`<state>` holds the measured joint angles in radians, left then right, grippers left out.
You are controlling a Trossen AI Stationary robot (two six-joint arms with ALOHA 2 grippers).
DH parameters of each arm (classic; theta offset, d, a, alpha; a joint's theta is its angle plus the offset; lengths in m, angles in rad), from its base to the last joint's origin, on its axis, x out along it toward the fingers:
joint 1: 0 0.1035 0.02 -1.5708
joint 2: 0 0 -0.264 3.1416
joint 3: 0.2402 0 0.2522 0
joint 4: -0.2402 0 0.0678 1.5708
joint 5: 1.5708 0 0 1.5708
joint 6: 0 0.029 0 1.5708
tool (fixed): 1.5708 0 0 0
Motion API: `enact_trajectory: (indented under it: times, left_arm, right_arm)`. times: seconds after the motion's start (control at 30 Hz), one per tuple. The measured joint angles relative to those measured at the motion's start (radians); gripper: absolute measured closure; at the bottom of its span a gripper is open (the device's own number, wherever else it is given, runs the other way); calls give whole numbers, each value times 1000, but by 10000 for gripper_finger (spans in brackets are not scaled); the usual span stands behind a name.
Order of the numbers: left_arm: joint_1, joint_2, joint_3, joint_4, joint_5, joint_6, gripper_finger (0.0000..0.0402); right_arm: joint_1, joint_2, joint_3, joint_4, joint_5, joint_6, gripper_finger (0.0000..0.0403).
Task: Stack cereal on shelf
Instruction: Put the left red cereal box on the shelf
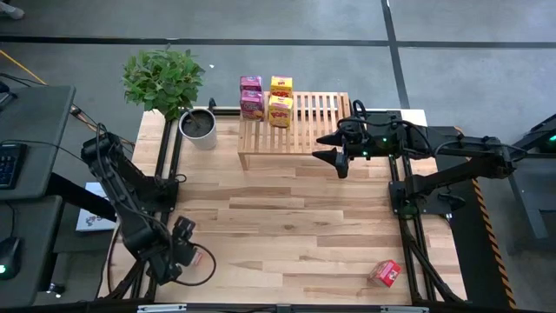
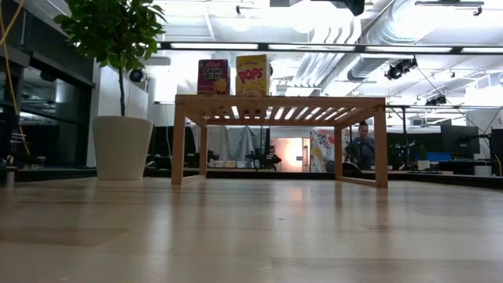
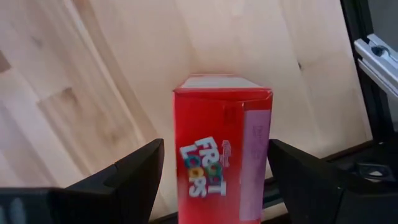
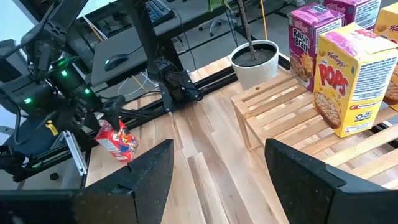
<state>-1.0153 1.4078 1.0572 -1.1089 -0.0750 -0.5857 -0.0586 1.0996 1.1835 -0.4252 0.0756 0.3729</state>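
The cereal is in three places, and we go from left to right over the table. At the near left corner, the left gripper (image 1: 193, 255) is clenched on a red cereal box (image 3: 222, 152); in the left wrist view the box stands between the two dark fingers (image 3: 134, 177), above the wooden table (image 1: 287, 226). Next we see a potted plant (image 1: 174, 87) at the far left, beside the shelf (image 1: 317, 117). On the left part of the shelf stand two pink boxes (image 1: 251, 96) and two yellow boxes (image 1: 280, 100), close together, upright. Just beside the right end of the shelf hangs the right gripper (image 1: 334, 148), its fingers spread and grasping nothing. At the near right corner, a second red box (image 1: 384, 273) lies on the table, well apart from the shelf.
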Motion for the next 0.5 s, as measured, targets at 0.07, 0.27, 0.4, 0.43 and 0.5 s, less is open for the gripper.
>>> enact_trajectory:
  times: [0.07, 0.27, 0.4, 0.43, 0.5]
  left_arm:
    - [0, 0, -21, 24, 10, 12, 124]
    - [21, 0, -83, 46, 46, -6, 135]
    - [29, 0, -83, 54, 39, 3, 171]
    - [34, 0, -83, 54, 41, 0, 183]
    - [47, -1, -78, 50, 41, -7, 207]
  right_arm:
    - [0, 0, 0, 0, 6, -9, 158]
    - [0, 0, 0, 0, 30, -14, 158]
    - [0, 0, 0, 0, 29, -15, 158]
    - [0, 0, 0, 0, 30, -15, 158]
    - [0, -3, -1, 0, 29, -15, 158]
